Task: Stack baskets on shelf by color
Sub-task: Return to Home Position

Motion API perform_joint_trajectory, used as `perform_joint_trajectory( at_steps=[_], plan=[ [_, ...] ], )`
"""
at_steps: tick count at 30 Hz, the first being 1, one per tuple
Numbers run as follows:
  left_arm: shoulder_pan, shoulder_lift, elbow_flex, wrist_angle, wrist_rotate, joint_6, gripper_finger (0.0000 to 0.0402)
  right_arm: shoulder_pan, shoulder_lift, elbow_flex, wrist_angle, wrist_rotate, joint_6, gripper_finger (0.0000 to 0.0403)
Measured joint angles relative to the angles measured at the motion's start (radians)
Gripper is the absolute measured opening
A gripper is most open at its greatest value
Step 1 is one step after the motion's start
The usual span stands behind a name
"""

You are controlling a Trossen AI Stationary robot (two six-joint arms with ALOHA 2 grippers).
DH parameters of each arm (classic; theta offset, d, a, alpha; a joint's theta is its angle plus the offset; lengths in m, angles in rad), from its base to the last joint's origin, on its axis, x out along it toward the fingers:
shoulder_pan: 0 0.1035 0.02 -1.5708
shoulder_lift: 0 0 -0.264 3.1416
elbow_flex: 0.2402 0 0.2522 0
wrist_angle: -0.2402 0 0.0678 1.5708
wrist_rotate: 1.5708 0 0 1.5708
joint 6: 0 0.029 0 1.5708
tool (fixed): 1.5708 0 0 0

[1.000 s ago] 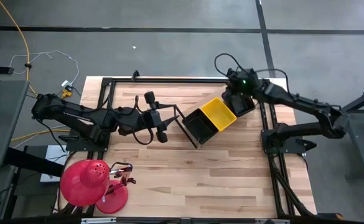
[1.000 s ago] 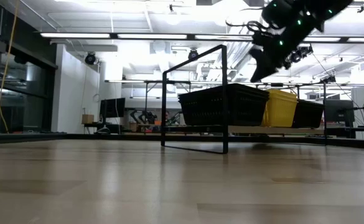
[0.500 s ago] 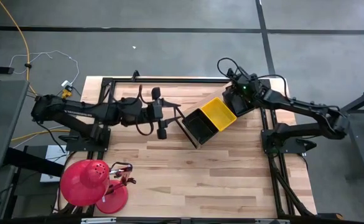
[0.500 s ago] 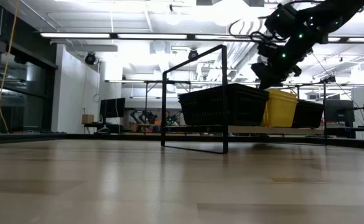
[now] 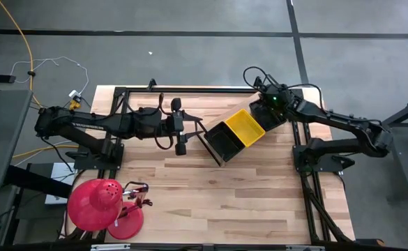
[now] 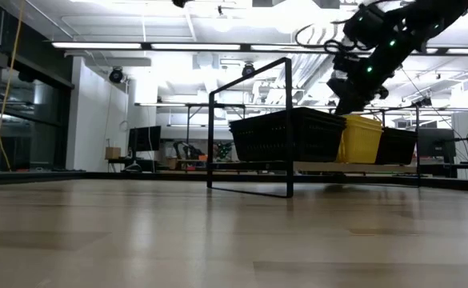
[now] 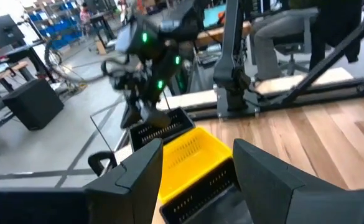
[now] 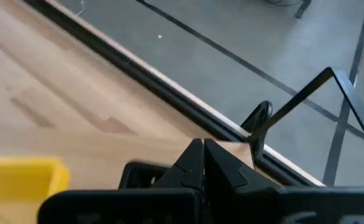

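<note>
Where mesh baskets (image 5: 245, 127) (black, yellow) crowd the wooden shelf (image 6: 330, 166), right gripper (image 8: 203, 149) hovers.

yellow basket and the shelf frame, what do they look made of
The yellow basket looks like molded plastic, fairly matte: uniform bright colour, slotted mesh walls. The shelf frame seems thin black metal rod, probably painted: straight, slim bars.

Seen from overhead, the black basket (image 5: 276, 121) at the two o'clock end of the shelf (image 6: 288, 120) lies mostly under the right gripper (image 6: 346, 96). How many baskets each pile holds can't be told. At table height the right arm (image 6: 394, 32) runs off the top edge. The left wrist view is smeared, and one of the left gripper's fingers (image 7: 138, 180) covers the yellow basket's (image 7: 188, 152) left part.
</note>
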Motion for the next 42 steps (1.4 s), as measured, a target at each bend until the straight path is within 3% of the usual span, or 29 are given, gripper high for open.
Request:
perform_joint_trajectory(
  at_steps=[6, 11, 16, 19, 23, 25, 33, 42],
  plan=[
    [0.021, 0.001, -0.157, 0.153, 0.062, 0.004, 0.0184, 0.063, -0.136, 0.0, -0.174, -0.02, 0.002, 0.0],
    [0.072, 0.001, -0.33, 0.402, 0.138, 0.0, 0.0184, 0.134, -0.239, 0.0, -0.217, -0.158, -0.022, 0.0],
    [0.12, -0.017, -0.401, 0.453, 0.148, 0.005, 0.0176, 0.192, -0.292, 0.0, -0.175, -0.274, -0.061, 0.0],
    [0.138, -0.042, -0.434, 0.466, 0.153, -0.025, 0.0141, 0.22, -0.301, 0.0, -0.159, -0.3, -0.062, 0.0],
    [0.135, -0.079, -0.514, 0.467, 0.161, -0.036, 0.0048, 0.25, -0.299, 0.0, -0.159, -0.316, -0.062, 0.0],
    [0.14, -0.13, -0.564, 0.471, 0.158, -0.06, 0.0013, 0.262, -0.299, 0.0, -0.159, -0.316, -0.062, 0.0],
    [0.156, -0.459, -0.777, 0.475, 0.156, -0.135, 0.0003, 0.274, -0.299, 0.0, -0.141, -0.325, -0.046, 0.0],
    [0.073, -0.71, -0.948, 0.467, 0.133, -0.211, 0.0, 0.275, -0.299, 0.0, -0.136, -0.377, -0.005, 0.0]
  ],
)
